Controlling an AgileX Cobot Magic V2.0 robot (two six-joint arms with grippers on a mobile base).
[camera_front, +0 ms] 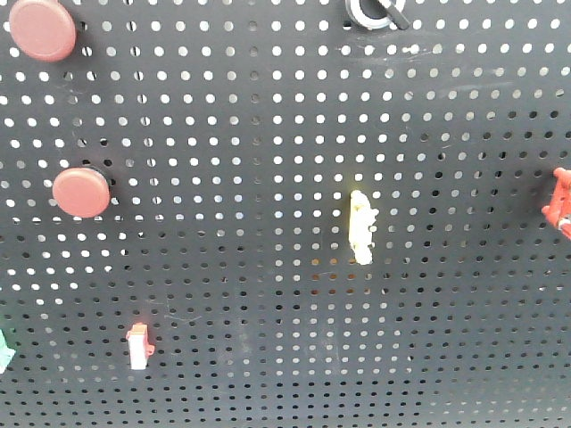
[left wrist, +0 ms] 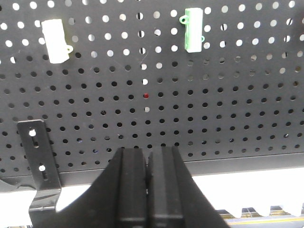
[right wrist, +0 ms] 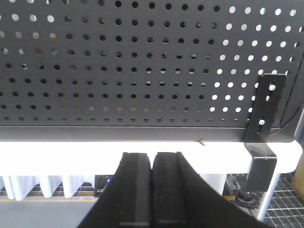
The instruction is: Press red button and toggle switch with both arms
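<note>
So the front view is basically all black pegboard (camera_front: 294, 134). Two red buttons are mounted on its left side, the upper red button (camera_front: 42, 29) in the top corner and the lower red button (camera_front: 81, 193) about halfway down. There's a small red-and-white switch (camera_front: 138, 346) lower down, a yellowish switch (camera_front: 361, 226) near the middle, and a black knob (camera_front: 376, 12) at the top edge. Which of these the task actually wants, I can't tell.

Neither arm shows in the front view. From the wrist cameras, the left gripper (left wrist: 146, 175) has its fingers pressed together with nothing between them, pointing at the bottom strip of the board, below a white switch (left wrist: 55, 40) and a green switch (left wrist: 193, 29). The right gripper (right wrist: 152, 180) is the same deal, fingers together and empty, sitting below the board's bottom edge near a black bracket (right wrist: 263, 123).

Progress-wise: both arms are off the board, not touching any button or switch. That fits arms waiting before the presses or pulled back after them, and the buttons' look doesn't settle it.
</note>
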